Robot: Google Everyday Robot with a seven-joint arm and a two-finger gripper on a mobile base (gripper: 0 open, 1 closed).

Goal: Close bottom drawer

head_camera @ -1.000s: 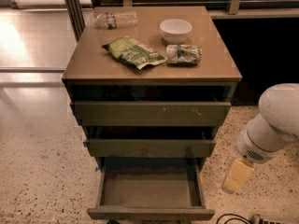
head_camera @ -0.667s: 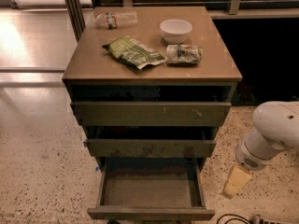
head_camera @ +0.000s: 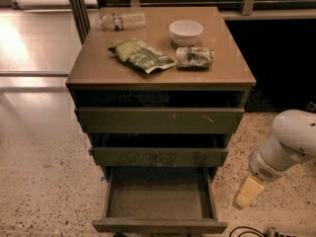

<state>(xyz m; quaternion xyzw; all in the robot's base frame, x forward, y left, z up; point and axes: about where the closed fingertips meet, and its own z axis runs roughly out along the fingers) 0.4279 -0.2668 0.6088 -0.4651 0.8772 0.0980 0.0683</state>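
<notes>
The bottom drawer (head_camera: 159,226) sits at 6 o'clock in the view, pulled well out of the cabinet. Its open mouth faces up, its plain front faces 6 o'clock, and the front's long axis runs from 9 to 3 o'clock. The middle drawer (head_camera: 159,156) and top drawer (head_camera: 159,120) above it each stand slightly out. The tool (head_camera: 245,196) hangs at 4 o'clock, over the speckled floor (head_camera: 44,191), just off the drawer's right front corner and apart from it. I cannot tell whether its jaws are apart or together. Bare floor lies at the drawer's 9 and 3 o'clock sides. On the worktop (head_camera: 98,68) lie a water bottle (head_camera: 123,20), a white bowl (head_camera: 185,32) and a green snack bag (head_camera: 142,55).
</notes>
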